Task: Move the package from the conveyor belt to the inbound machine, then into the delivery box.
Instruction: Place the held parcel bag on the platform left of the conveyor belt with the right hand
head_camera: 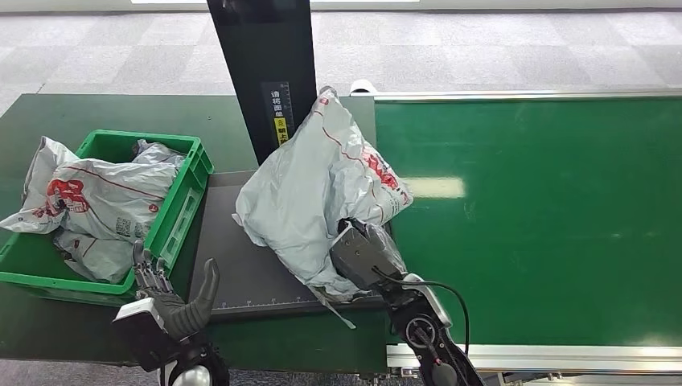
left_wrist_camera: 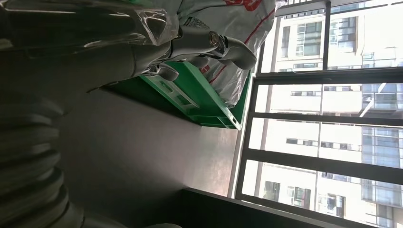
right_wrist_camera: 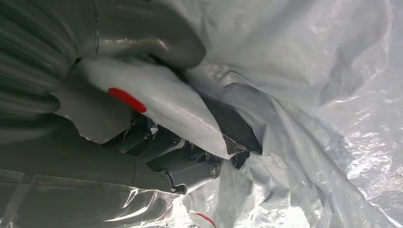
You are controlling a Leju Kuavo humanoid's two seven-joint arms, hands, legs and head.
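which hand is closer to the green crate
Left. The left hand hovers open just off the green crate's near corner, not touching it. The right hand is farther off, gripping the grey package on the dark platform.

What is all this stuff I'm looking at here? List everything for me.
Package: one, grey with red print, on the dark platform, leaning against the post, gripped by the right robot hand.
Platform: one, dark grey, between crate and belt.
Post: one, black, upright behind the platform.
Belt: one, green, right of the platform.
Crate: one, green, left of the platform.
Bags: several, grey with red print, in the crate.
Left robot hand: grey, open, near the crate.
Right robot hand: grey, gripping the package.
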